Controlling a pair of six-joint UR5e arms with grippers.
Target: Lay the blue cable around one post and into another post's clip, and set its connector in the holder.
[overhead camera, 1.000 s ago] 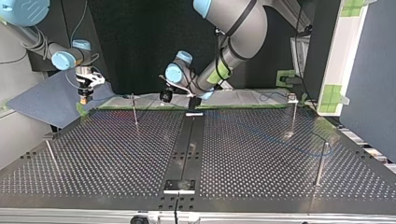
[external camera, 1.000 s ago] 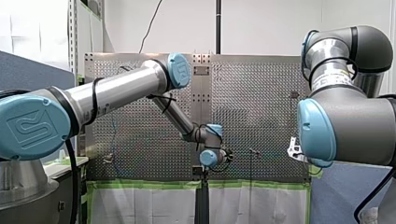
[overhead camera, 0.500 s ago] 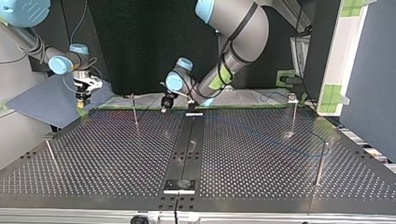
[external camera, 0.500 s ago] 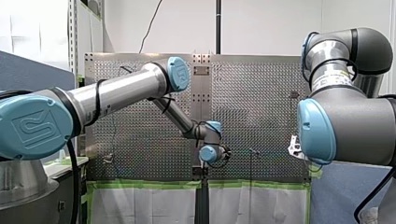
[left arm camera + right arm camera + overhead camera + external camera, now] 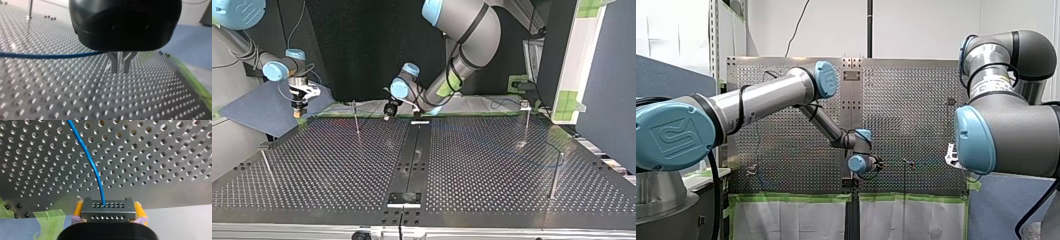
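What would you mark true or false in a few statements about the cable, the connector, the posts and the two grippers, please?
1. My right gripper is clamped on the connector. True.
2. The cable is red. False: it is blue.
3. The connector lies on the table. False: my right gripper's yellow pads hold it.
4. Thin posts stand upright on the table. True.
5. In the top view, my left gripper is at the table's near edge. False: it is at the far edge.
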